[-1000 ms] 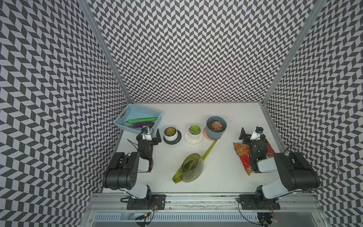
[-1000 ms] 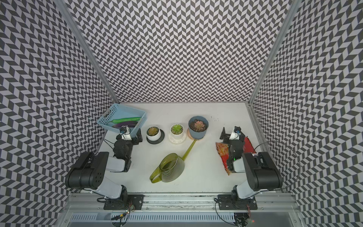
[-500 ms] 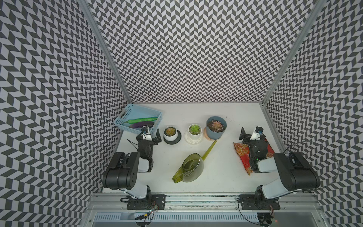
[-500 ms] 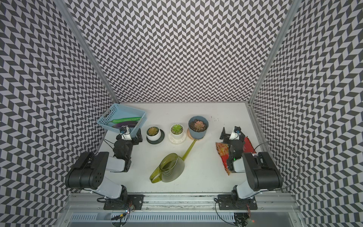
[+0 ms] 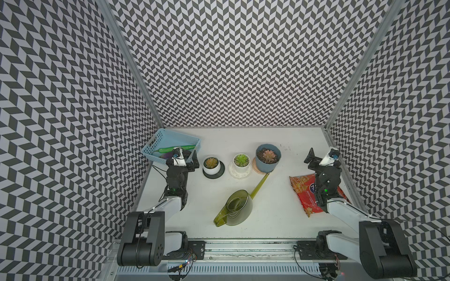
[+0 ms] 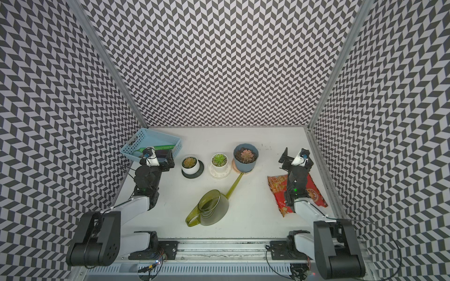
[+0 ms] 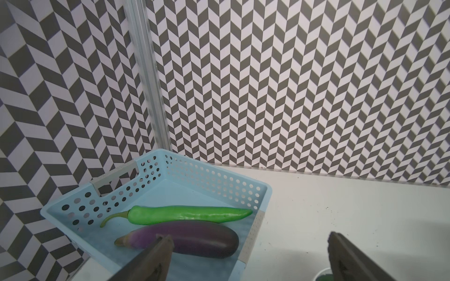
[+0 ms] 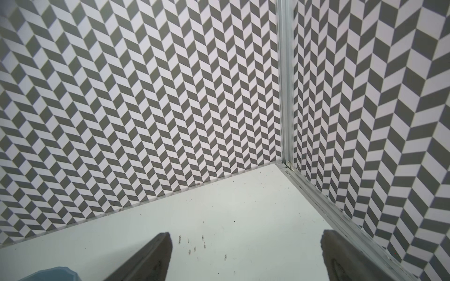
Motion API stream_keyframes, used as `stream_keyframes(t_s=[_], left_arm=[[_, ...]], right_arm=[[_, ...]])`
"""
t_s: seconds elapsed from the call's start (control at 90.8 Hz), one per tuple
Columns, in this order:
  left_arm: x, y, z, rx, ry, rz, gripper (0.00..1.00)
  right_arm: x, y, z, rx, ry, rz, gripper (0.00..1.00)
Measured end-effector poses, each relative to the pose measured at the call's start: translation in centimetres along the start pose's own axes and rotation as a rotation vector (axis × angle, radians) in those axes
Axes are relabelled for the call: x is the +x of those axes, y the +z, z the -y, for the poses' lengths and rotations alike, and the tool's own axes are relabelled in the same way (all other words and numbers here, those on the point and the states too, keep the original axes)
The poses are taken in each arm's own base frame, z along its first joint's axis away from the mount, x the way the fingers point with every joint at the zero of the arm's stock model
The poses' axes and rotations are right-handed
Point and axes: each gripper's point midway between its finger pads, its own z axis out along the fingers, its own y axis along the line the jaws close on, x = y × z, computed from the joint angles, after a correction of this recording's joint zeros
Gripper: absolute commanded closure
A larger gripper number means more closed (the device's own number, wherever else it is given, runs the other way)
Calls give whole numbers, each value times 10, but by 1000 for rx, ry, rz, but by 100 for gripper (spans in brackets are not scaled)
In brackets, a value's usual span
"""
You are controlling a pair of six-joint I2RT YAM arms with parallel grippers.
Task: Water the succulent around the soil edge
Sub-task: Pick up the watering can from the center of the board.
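Left claw (image 7: 248, 236), right claw (image 8: 246, 233) both spread, empty; watering can (image 5: 239, 206) between, nearer; handle (image 5: 219, 222) near-left, spout (image 5: 259, 185) far-right; left arm looks closer.

Eggplant (image 7: 202, 239) partly hidden, blue pot (image 8: 52, 274) cut off

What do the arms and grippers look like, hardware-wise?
The left arm and right arm match: boxy black shoulder housings, white links, black wrist joints with a green light, thin black cables. The left gripper and right gripper are black, each carrying a white camera with a blue lens ring; fingers are flat, dark grey, tapered.
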Motion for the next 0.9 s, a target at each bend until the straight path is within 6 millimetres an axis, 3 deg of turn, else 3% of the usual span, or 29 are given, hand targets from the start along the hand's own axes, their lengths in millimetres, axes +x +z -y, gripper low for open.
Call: stream_keyframes(t_s=[0.088,0.286,0.408,0.529,0.694,0.903], left_arm=[[-17,-11,23,51,-36,-1,0],[-70,-55,105,255,-124,-26,0],[-93,-79,118,306,-175,-86,0],[-85,-110,125,359,-212,-236,0],[-51,-157,141,478,-262,-449,2],[-33,-192,157,566,-275,-661,2]], right_arm=[[2,1,4,40,38,-67,1],[14,-1,5,81,89,-208,1],[23,-6,7,94,94,-266,1],[28,-9,9,107,95,-299,1],[34,-10,11,118,95,-321,0],[49,-8,11,125,82,-371,1]])
